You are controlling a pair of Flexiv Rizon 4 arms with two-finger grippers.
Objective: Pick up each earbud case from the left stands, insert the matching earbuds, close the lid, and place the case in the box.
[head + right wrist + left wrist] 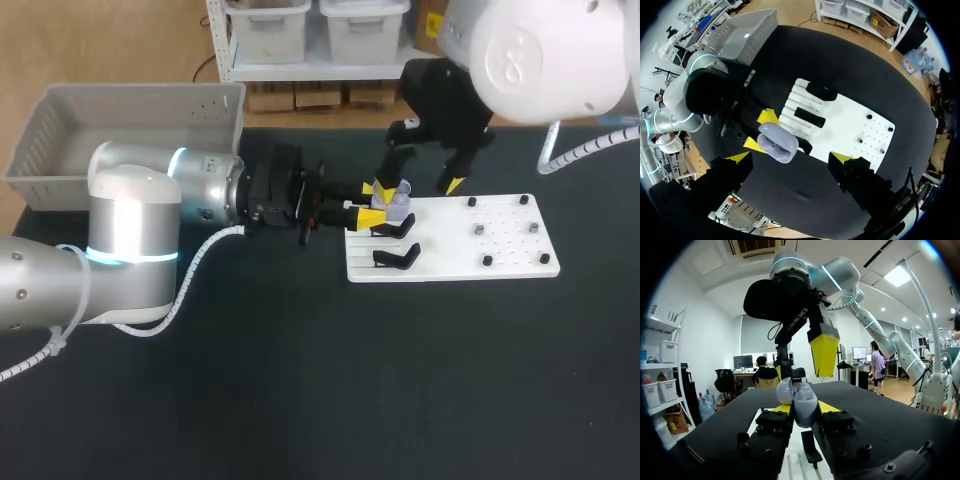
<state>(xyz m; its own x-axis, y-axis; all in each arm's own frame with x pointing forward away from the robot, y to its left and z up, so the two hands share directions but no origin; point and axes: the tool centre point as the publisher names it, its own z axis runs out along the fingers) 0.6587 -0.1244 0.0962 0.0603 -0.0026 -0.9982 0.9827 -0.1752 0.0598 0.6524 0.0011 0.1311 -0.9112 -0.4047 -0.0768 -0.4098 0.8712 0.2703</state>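
My left gripper [374, 208] is shut on a lavender earbud case [393, 203], holding it over the left end of the white board [500, 240]. In the left wrist view the case [800, 401] sits between the yellow fingertips [827, 406] with its lid open. My right gripper [420, 187] hangs open above the case, one finger on each side and touching nothing. The right wrist view looks straight down on the open case [777, 141] beneath my right gripper [790, 158], with its yellow fingertips [842, 157] spread wide. Small pegs [478, 230] rest on the board's right part.
Two black stands [397, 257] lie at the board's left end, just below the held case. Black pegs [487, 260] dot the right half of the board. A grey bin [130, 130] stands at the table's back left.
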